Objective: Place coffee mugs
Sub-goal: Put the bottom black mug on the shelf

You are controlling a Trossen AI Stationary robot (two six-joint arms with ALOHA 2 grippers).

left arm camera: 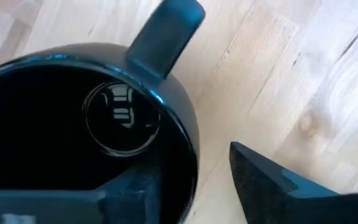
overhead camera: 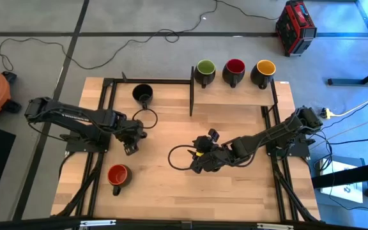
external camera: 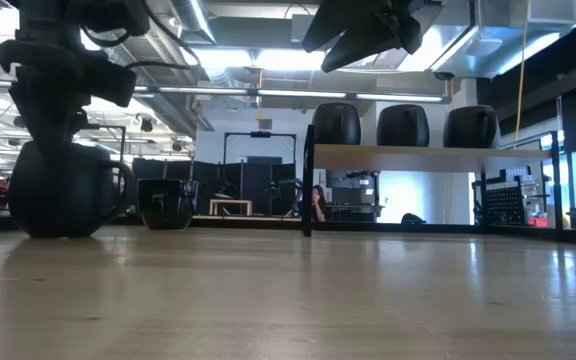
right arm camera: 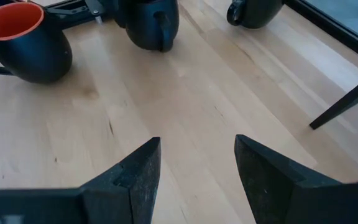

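Straddling black mug (left arm camera: 73, 143) rim: left tool (overhead camera: 133, 142), fingers apart.

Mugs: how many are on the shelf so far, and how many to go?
Three mugs, green, red and yellow, stand on the shelf. The left tool straddles a black mug's rim. Another black mug and a red one wait on the table.

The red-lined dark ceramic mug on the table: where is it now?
In the high view, the red-lined dark ceramic mug stands near the table's front left, nearer the camera than the left gripper and apart from it.
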